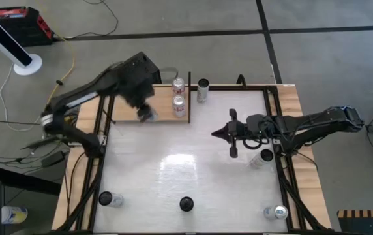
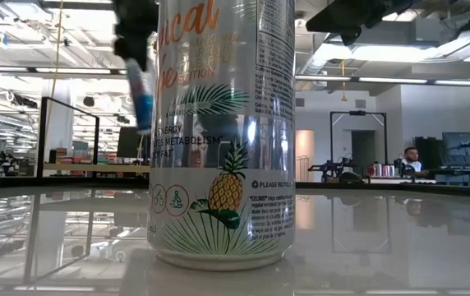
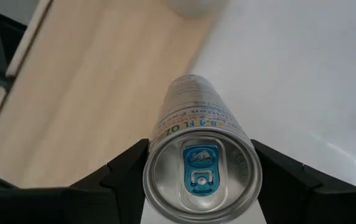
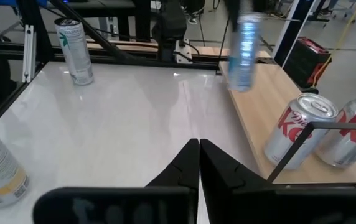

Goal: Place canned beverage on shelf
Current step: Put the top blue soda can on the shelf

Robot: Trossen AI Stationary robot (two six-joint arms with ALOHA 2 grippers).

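Shelf (image 1: 124,109) lies along the white worktop's (image 1: 173,170) far left edge, two red-lettered cans (image 1: 179,99) upright on it. Left gripper (image 1: 146,112) hangs over the shelf's edge, pinching a slim silver can (image 3: 200,158). Right gripper (image 1: 220,132), fingers pressed together, holds nothing above mid-worktop.

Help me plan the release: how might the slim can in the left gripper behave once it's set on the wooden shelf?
The slim can, gripped by the left gripper, looks tall and narrow, so it may tip if released tilted. Its glossy round wall could slip or roll if it falls. The shelf looks flat, so upright it should probably stand.
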